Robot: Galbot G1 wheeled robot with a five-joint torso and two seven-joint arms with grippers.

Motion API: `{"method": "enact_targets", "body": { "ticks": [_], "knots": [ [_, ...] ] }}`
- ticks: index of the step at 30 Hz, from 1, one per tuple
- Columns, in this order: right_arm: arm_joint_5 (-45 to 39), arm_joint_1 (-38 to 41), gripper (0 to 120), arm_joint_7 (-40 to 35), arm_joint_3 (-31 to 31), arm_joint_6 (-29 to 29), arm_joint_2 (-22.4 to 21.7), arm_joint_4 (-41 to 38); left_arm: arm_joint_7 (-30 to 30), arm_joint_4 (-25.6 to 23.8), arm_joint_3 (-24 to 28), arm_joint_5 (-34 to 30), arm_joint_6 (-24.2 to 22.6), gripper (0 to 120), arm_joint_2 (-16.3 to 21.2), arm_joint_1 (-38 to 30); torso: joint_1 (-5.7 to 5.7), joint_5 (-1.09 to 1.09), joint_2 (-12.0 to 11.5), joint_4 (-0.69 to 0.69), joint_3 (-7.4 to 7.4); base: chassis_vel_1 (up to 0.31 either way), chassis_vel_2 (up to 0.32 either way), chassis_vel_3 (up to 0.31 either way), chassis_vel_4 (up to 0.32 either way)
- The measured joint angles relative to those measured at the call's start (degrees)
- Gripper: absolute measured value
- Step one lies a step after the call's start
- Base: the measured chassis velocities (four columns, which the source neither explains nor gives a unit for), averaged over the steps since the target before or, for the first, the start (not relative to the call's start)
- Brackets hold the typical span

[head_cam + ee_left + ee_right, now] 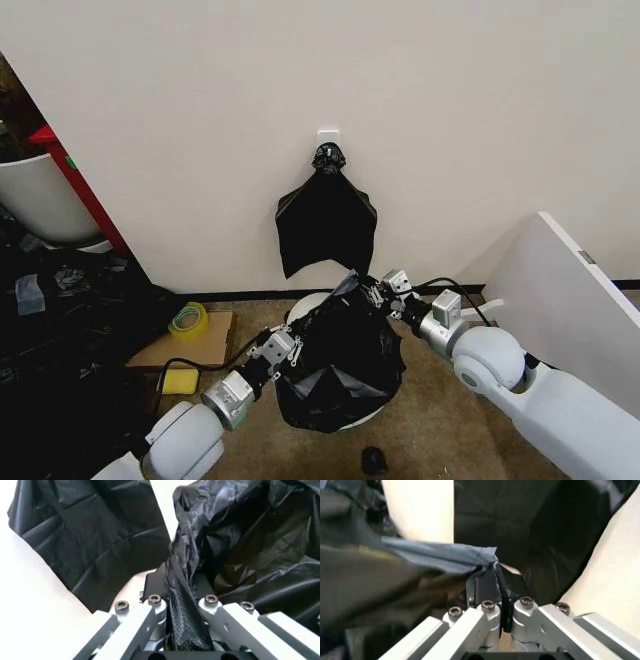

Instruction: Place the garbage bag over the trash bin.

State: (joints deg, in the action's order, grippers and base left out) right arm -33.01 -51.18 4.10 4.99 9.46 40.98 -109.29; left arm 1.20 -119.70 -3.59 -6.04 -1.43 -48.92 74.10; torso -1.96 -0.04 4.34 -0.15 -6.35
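2 pincers (290, 352) (372, 292) clamping crinkly black garbage bag (340, 365)

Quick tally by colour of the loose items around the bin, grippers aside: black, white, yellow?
Black: 3, the garbage bag, the bunch of bags on the wall, a small black object on the floor.
White: 1, the trash bin.
Yellow: 2, the tape roll, the sponge.
Total: 6
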Motion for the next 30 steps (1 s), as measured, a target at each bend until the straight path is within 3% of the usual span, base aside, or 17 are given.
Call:
{"method": "enact_targets", "body": {
  "ticks": [7, 14, 16, 20, 22, 24, 27, 30],
  "knots": [
    [-1.2, -0.5, 0, 9.3, 0.9, -9.6, -1.9, 3.7, 0.0, 0.4, -0.5, -1.0, 0.7, 5, 0.1, 0.3, 0.00, 0.01, 0.0, 0.01, 0.00, 0.000, 0.000, 0.000, 0.000],
    [-5.7, -1.9, 0, 14.2, -1.9, -12.0, -3.1, 4.0, 0.1, 0.7, -0.5, -1.4, 1.3, 5, 0.3, 0.1, 0.00, 0.00, 0.0, 0.01, 0.00, 0.000, 0.000, 0.000, 0.000],
    [-8.9, -3.7, 10, 16.9, -4.5, -11.3, -3.8, 3.8, 0.2, 0.9, -0.5, -1.4, 1.4, 5, 0.1, 0.2, 0.00, 0.01, 0.0, 0.00, 0.00, 0.000, 0.000, 0.000, 0.000],
    [-11.4, -4.9, 18, 18.9, -6.6, -10.2, -4.7, 4.0, 0.2, 0.9, -0.4, -1.3, 1.5, 5, 0.0, 0.4, 0.00, 0.01, 0.0, 0.01, 0.00, 0.000, 0.000, 0.000, 0.000],
    [-16.2, -6.1, 32, 21.0, -8.9, -8.4, -6.2, 4.2, 0.2, 1.0, -0.5, -1.3, 1.6, 5, 0.0, 0.5, 0.00, 0.01, 0.0, 0.00, 0.00, 0.000, 0.000, 0.000, 0.000],
    [-17.1, -6.3, 33, 21.3, -9.2, -8.2, -6.5, 4.2, 0.2, 1.0, -0.5, -1.3, 1.6, 5, 0.0, 0.6, 0.00, 0.00, 0.0, 0.00, 0.00, 0.000, 0.000, 0.000, 0.000],
    [-22.1, -7.5, 48, 23.3, -10.7, -6.4, -7.6, 3.8, 0.3, 1.0, -0.9, -1.2, 1.7, 5, 0.0, 1.0, 0.00, 0.00, 0.0, 0.00, 0.00, 0.000, 0.000, 0.000, 0.000],
    [-24.7, -7.8, 55, 23.6, -11.1, -5.5, -7.5, 3.3, 0.3, 1.0, -1.0, -1.2, 1.7, 5, 0.0, 1.1, 0.00, 0.01, 0.0, 0.01, 0.00, 0.000, 0.000, 0.000, 0.000]
  ]
}}
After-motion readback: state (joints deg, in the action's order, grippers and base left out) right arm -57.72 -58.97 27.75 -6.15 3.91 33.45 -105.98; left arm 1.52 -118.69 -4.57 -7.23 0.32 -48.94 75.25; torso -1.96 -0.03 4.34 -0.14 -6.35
